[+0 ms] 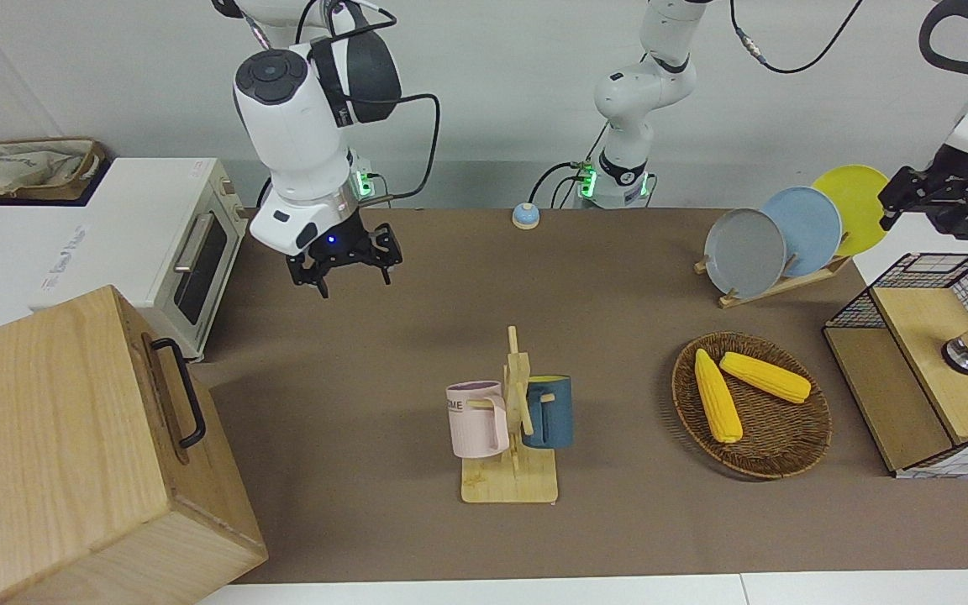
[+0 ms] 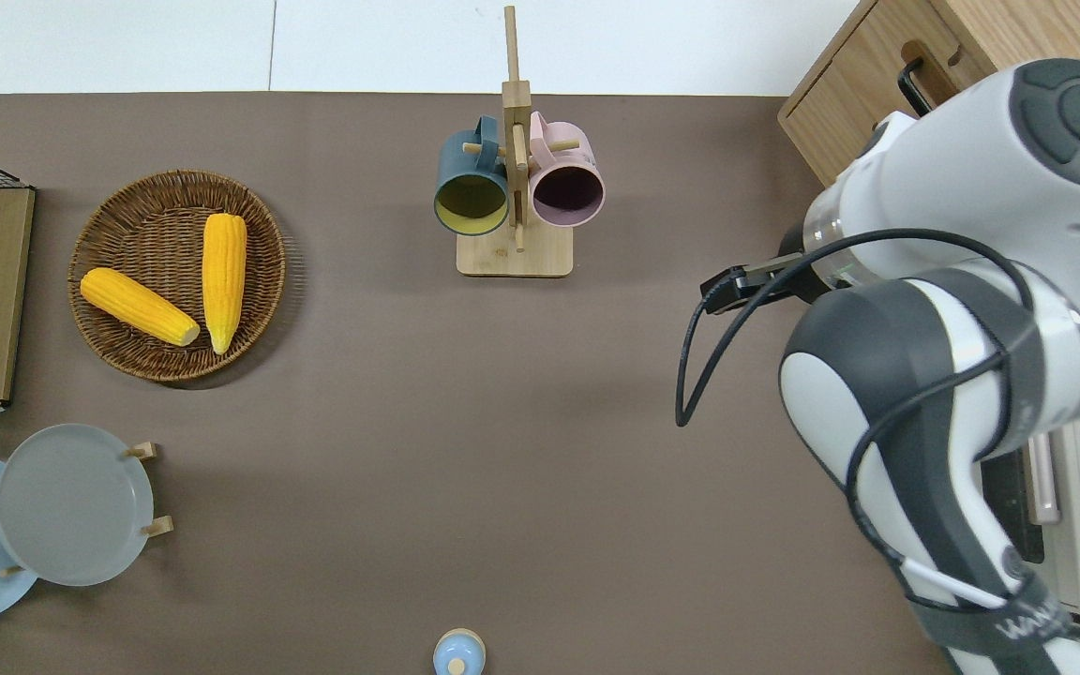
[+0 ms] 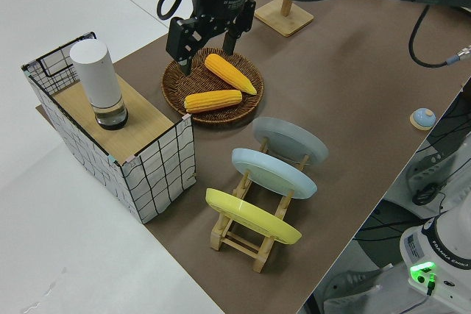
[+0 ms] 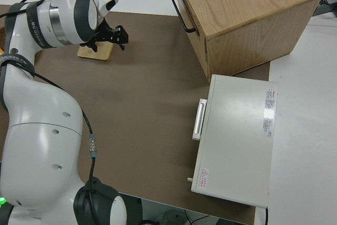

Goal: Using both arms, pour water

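Note:
A pink mug and a dark blue mug hang on a wooden rack in the middle of the brown mat. A white bottle stands on the wooden shelf of a wire crate at the left arm's end. My left gripper hangs open and empty in the air near that crate; the overhead view does not show it. My right gripper is also open and empty, above the mat between the rack and the white oven.
A wicker tray holds two corn cobs. Three plates stand in a rack near the left arm. A big wooden box with a black handle sits at the right arm's end. A small blue bell lies close to the robots.

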Available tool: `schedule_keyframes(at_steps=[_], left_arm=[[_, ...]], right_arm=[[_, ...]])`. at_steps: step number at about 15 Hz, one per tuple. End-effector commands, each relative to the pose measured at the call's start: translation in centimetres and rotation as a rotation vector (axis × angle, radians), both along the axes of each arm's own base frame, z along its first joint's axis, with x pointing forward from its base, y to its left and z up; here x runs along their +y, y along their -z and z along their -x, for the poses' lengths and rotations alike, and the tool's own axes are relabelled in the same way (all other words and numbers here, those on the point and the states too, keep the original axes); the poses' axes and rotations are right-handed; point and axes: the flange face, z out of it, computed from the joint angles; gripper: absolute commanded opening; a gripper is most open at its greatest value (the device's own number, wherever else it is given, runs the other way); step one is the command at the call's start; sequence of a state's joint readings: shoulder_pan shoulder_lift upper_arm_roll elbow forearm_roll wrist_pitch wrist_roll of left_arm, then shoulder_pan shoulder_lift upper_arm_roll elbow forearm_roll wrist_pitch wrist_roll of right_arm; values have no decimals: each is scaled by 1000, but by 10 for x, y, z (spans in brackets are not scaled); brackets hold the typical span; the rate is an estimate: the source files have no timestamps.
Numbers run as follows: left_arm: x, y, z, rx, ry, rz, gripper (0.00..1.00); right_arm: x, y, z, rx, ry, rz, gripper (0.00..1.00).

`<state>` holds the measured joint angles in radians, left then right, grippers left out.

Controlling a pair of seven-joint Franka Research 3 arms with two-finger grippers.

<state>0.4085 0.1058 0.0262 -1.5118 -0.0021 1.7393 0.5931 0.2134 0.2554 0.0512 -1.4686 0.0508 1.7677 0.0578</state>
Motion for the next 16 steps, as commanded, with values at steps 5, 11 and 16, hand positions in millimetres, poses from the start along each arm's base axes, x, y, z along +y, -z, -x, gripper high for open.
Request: schedule_keyframes(at_steps=[5,11,16], left_arm=[[106,31,1,-255,24,57,1000],[141,71,-17,-488,1,140,1000],[139,89,-36,-569,-35,114,1000]], right_arm=[[51,60,-43,-165,-47,-60,998],[86,84,-74,-322,-157,-89,994],[84,87,-97,-468,-249,-89,950]])
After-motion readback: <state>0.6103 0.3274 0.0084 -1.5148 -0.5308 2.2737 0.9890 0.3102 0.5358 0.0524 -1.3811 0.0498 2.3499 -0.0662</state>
